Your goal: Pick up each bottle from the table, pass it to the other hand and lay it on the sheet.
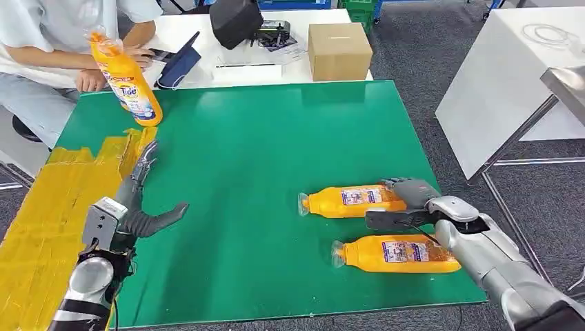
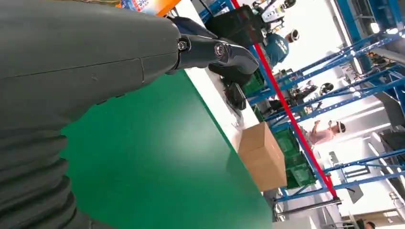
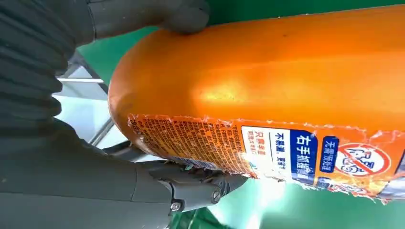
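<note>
Three orange bottles with printed labels are showing. The upright bottle [image 1: 127, 79] is standing at the desk's [image 1: 255, 158] ten o'clock corner, tilting slightly, just beyond the yellow sheet [image 1: 48, 221], which is covering the desk's nine o'clock edge. The farther lying bottle [image 1: 348, 201] is resting on its side at about four o'clock, clear cap pointing toward nine o'clock. The nearer lying bottle [image 1: 393, 254] is lying parallel just beside it, at five o'clock.

A dark grey carpeted floor [image 1: 421, 41] fills the upper right of the head view. A white rectangular table [image 1: 276, 65] at top centre carries a brown cardboard box [image 1: 338, 50]. Another white table [image 1: 507, 83] stands at right. Blue metal racking [image 2: 334, 62] rises under bright light.
</note>
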